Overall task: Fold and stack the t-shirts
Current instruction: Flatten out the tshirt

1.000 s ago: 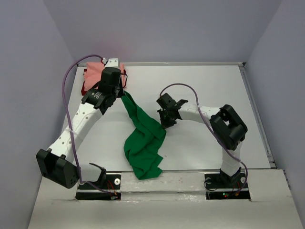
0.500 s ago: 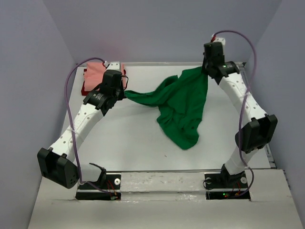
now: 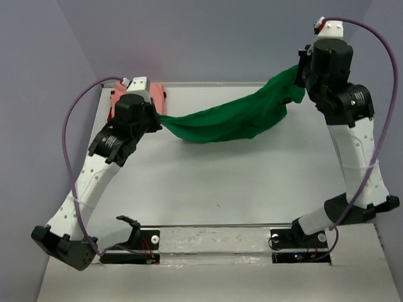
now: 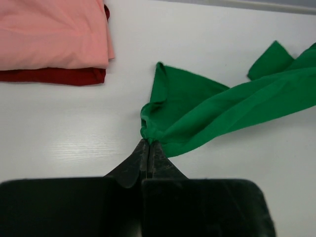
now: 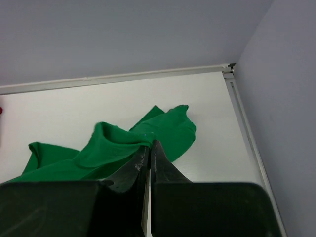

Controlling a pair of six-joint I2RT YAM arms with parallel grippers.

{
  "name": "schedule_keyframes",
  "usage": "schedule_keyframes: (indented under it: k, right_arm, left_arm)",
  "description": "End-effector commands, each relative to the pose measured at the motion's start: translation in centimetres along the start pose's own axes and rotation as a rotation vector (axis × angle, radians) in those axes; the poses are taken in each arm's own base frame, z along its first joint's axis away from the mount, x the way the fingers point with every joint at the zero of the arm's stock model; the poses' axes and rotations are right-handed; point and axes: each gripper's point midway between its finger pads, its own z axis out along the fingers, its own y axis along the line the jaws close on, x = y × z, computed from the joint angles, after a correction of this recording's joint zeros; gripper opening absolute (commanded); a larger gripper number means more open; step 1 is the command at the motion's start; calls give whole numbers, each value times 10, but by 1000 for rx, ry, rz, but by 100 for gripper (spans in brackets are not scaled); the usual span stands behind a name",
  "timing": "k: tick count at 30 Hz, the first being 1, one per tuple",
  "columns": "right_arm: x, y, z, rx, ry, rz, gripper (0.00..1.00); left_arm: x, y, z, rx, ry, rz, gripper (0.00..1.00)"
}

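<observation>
step: we are likely spreading the green shirt | left end effector and right end effector each pinch it | next: lay flat toward 6 o'clock

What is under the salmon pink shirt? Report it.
A folded dark red shirt lies under the salmon pink shirt, its edge showing along one side and at a corner. The pink one covers the rest, so anything else below is hidden.
</observation>
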Motion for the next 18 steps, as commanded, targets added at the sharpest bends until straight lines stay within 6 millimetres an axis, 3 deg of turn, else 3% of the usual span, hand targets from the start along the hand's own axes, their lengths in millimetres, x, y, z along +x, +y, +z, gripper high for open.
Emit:
schedule_keyframes:
  k: [1,2,3,4,8,10,11,13,14,16,17,18]
  right_arm:
    - [-44,-52,-100,128,-186,58,0]
    - [-47,-51,-113,117,-203,61,0]
    - [-52,-67,-129,155,-231,82,0]
    - [-54,-74,-139,163,-241,89,0]
    - [-66,-92,-160,170,-314,133,0]
    - [-65,-96,-158,202,-323,90,0]
    - [-73,-95,-156,212,-350,99,0]
    - [-75,-90,-142,262,-340,23,0]
    - [-78,-74,-122,261,-328,-15,0]
    - [-85,-63,-104,255,-321,-44,0]
    - [-93,-67,-85,280,-323,-50,0]
    - [-97,-62,-71,237,-329,-54,0]
  left_arm:
    - [-31,-18,-60,127,-111,-54,0]
    - [-35,-22,-69,128,-125,-52,0]
    - [-32,-18,-76,104,-116,-50,0]
    - [-42,-10,-84,42,-153,-55,0]
    - [-62,4,-105,-53,-216,-42,0]
    - [-74,12,-102,-119,-246,-22,0]
    - [-83,13,-103,-136,-262,-19,0]
    - [-86,11,-81,-186,-233,7,0]
    - [-98,9,-79,-180,-244,-4,0]
    - [-100,1,-47,-160,-206,9,0]
    - [-108,11,-40,-183,-215,0,0]
    - [-108,10,-18,-179,-190,7,0]
